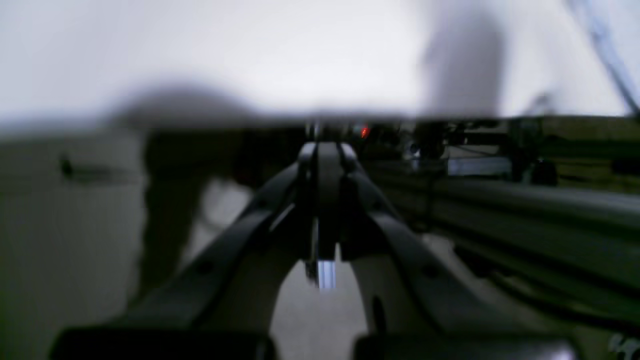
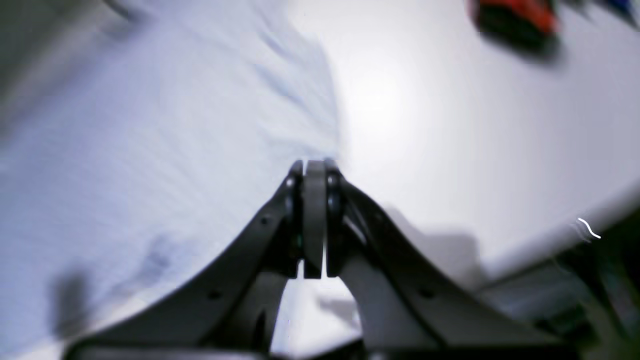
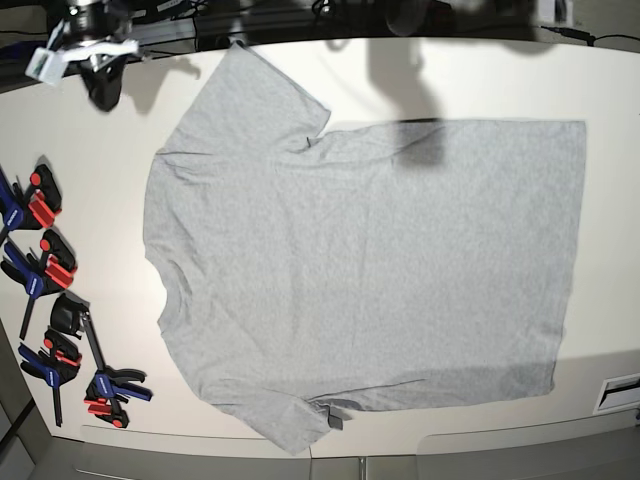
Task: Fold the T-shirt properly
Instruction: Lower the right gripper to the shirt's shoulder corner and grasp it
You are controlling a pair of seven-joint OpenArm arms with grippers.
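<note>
Looking down from the base view, we see the T-shirt (image 3: pixel 370 270) spread flat, plain side up, across the worktop (image 3: pixel 90 150), collar toward the clamps (image 3: pixel 50 270) along one edge, hem toward the other. Our left claw (image 1: pixel 322 165) is closed on nothing, pointing off the worktop edge. Our right claw (image 2: pixel 314 175) is likewise closed and empty, hovering just at the shirt's edge in the right wrist view. No fold looks begun. To start well, we judge that we should open both claws, pinch a sleeve shoulder and the matching hem corner together, lift only slightly, and carry that side across evenly so no wrinkles get trapped.
</note>
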